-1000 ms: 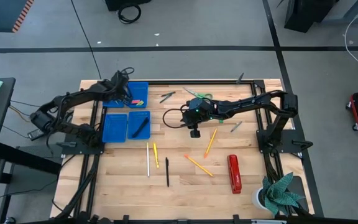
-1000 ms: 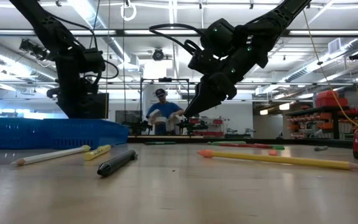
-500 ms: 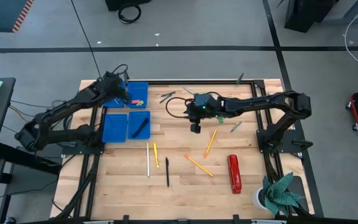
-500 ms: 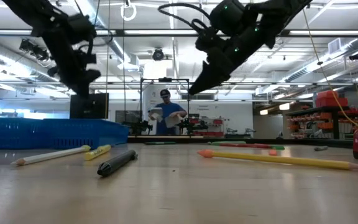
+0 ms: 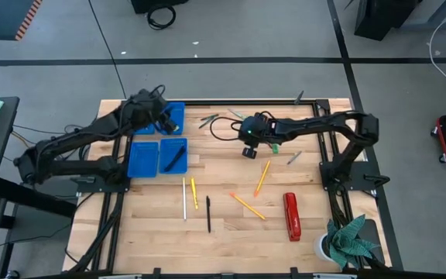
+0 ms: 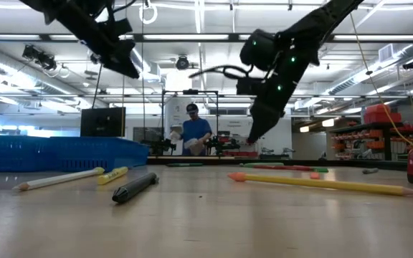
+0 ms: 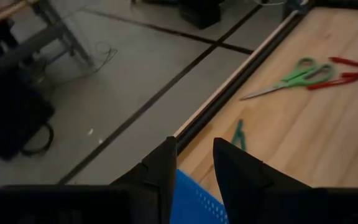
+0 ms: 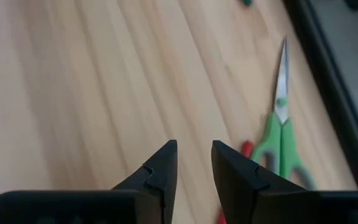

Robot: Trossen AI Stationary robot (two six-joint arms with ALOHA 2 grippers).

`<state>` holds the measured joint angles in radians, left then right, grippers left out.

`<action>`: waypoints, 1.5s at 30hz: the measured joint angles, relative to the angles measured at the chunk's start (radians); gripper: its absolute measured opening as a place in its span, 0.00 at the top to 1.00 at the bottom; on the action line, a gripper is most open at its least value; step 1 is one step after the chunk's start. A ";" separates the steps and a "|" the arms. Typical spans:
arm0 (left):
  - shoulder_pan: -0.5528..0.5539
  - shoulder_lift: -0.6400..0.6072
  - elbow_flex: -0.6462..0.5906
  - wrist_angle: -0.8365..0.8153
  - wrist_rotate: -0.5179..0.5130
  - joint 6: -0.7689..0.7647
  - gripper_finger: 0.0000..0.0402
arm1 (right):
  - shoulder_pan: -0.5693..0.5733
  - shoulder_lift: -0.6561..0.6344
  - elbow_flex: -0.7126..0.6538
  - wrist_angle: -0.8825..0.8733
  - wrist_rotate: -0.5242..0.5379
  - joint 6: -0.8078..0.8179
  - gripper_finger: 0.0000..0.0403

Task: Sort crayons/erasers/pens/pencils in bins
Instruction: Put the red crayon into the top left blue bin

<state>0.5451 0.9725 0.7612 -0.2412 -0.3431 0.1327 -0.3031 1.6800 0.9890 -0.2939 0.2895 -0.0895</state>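
Blue bins stand at the table's far left: one [image 5: 176, 115] holds small red, yellow and green pieces, and another [image 5: 173, 155] holds a dark pen. My left gripper [image 5: 169, 120] hangs high over the far bin, open and holding nothing [image 7: 194, 142]. My right gripper [image 5: 248, 153] hangs over bare wood at mid-table, open and holding nothing [image 8: 193, 144], slanting down near the green-handled scissors [image 8: 281, 134]. A white pencil [image 5: 183, 198], a yellow pencil [image 5: 194, 192], two orange pencils [image 5: 262, 177] and a black pen [image 5: 207, 214] lie flat on the table.
A red stapler [image 5: 291, 216] lies near the right front. Small tools and red sticks [image 7: 347, 62] lie by the scissors along the far edge. A black rail [image 5: 231, 101] frames the table. A potted plant [image 5: 347, 240] stands at the right front corner. A person stands in the room beyond [image 6: 196, 132].
My left gripper has risen well above the bins, moved toward the table's right and tipped up toward level. My right gripper has moved a little toward the far right, toward the scissors, and has turned and tipped more steeply down.
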 joint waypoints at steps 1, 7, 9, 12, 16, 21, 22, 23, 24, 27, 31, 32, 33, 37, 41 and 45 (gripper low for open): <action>-0.011 0.000 0.000 0.007 0.000 0.011 0.71 | -0.011 0.011 -0.001 -0.007 0.001 0.004 0.74; -0.043 0.000 0.000 0.008 -0.001 0.062 0.71 | -0.086 0.044 -0.010 0.002 0.070 0.020 0.74; -0.046 0.000 0.000 0.009 -0.001 0.062 0.72 | -0.108 0.044 -0.037 0.024 0.065 0.027 0.74; -0.046 0.000 0.000 0.010 -0.001 0.062 0.73 | -0.137 0.044 -0.074 0.050 0.057 0.012 0.74; -0.046 0.000 0.000 0.011 -0.001 0.062 0.72 | -0.171 0.044 -0.131 0.127 -0.010 -0.013 0.74; -0.046 0.000 0.000 0.011 -0.003 0.062 0.72 | -0.199 0.043 -0.168 0.198 -0.092 -0.004 0.74; -0.046 0.000 0.000 0.012 -0.003 0.062 0.72 | -0.204 0.043 -0.172 0.203 -0.096 0.000 0.74; -0.046 0.000 0.000 0.012 -0.003 0.062 0.73 | -0.207 0.043 -0.174 0.207 -0.096 0.002 0.74; -0.046 0.000 0.000 0.011 -0.003 0.062 0.73 | -0.210 0.043 -0.176 0.209 -0.098 0.003 0.74; -0.046 0.000 0.000 0.011 -0.003 0.062 0.73 | -0.214 0.043 -0.177 0.210 -0.101 0.001 0.74; -0.045 0.000 0.000 0.011 -0.003 0.062 0.73 | -0.215 0.043 -0.177 0.209 -0.123 0.004 0.74; -0.045 0.000 0.000 0.012 -0.003 0.062 0.73 | -0.215 0.043 -0.177 0.209 -0.129 0.004 0.74; -0.045 0.000 0.000 0.012 -0.003 0.062 0.73 | -0.215 0.043 -0.177 0.209 -0.136 0.004 0.74; -0.045 0.000 0.000 0.011 -0.003 0.062 0.73 | -0.215 0.043 -0.177 0.207 -0.169 0.032 0.74; -0.045 0.000 0.000 0.011 -0.003 0.062 0.73 | -0.216 0.043 -0.176 0.196 -0.218 0.067 0.74; -0.045 0.000 0.000 0.011 -0.003 0.062 0.73 | -0.215 0.042 -0.175 0.185 -0.247 0.072 0.74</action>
<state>0.4999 0.9726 0.7616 -0.2298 -0.3460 0.1944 -0.5183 1.7218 0.8135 -0.1087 0.0429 -0.0177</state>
